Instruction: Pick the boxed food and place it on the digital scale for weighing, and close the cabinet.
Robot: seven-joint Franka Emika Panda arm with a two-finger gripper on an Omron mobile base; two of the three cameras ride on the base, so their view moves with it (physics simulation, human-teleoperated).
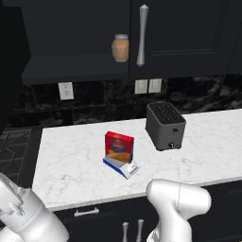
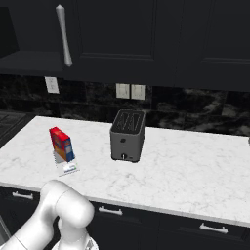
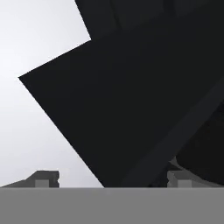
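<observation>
Cabinet (image 1: 80, 28): left door swung open, shelf exposed, so closing is not yet done.
Tabletop (image 1: 71, 160): white marble, carries everything below.
Toaster (image 1: 165, 125): just beside the scale, apart from it.
Boxed food (image 1: 119, 147): upright on the scale, so placing looks done.
Digital scale (image 1: 124, 167): flat near the front edge, under the box.
Jar (image 1: 120, 47): on the open shelf.
Jaws: spread wide, empty, facing a dark panel, likely the open door.

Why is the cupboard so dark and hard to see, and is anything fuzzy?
Left base view: the cabinet is nearly black, so only its silver handle and the tan jar stand out; the white counter looks bright and sharp. Right base view: the red box and toaster are crisp, with no visible shadows. Hand view: a close, flat black panel against plain white, no detail.
</observation>
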